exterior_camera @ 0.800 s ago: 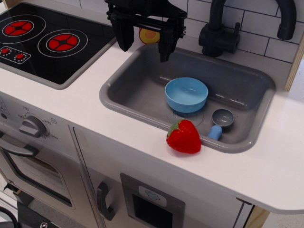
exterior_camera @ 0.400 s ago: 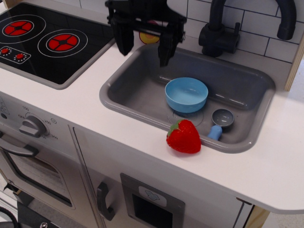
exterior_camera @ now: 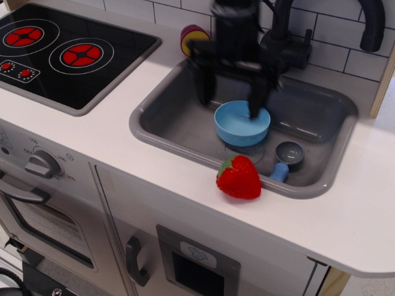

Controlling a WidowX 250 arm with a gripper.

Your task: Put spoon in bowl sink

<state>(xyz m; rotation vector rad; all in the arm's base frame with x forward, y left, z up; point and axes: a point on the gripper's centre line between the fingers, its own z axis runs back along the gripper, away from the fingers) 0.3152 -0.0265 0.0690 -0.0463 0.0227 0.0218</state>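
Note:
The spoon (exterior_camera: 286, 158) lies in the front right of the grey sink (exterior_camera: 173, 117), grey scoop up and light-blue handle toward the rim. The light-blue bowl (exterior_camera: 241, 124) sits in the middle of the sink, to the left of the spoon. My black gripper (exterior_camera: 228, 95) is blurred by motion. It hangs open over the sink, one finger left of the bowl and the other over the bowl's right part. It holds nothing.
A red toy strawberry (exterior_camera: 238, 177) lies on the sink's front rim beside the spoon. A black tap (exterior_camera: 287, 37) stands behind the sink. A yellow and purple toy (exterior_camera: 193, 38) sits at the back. A black hob (exterior_camera: 62, 52) is at left.
My gripper has moved right and down, from the sink's back left corner to above the bowl. The spoon, bowl and strawberry have not moved.

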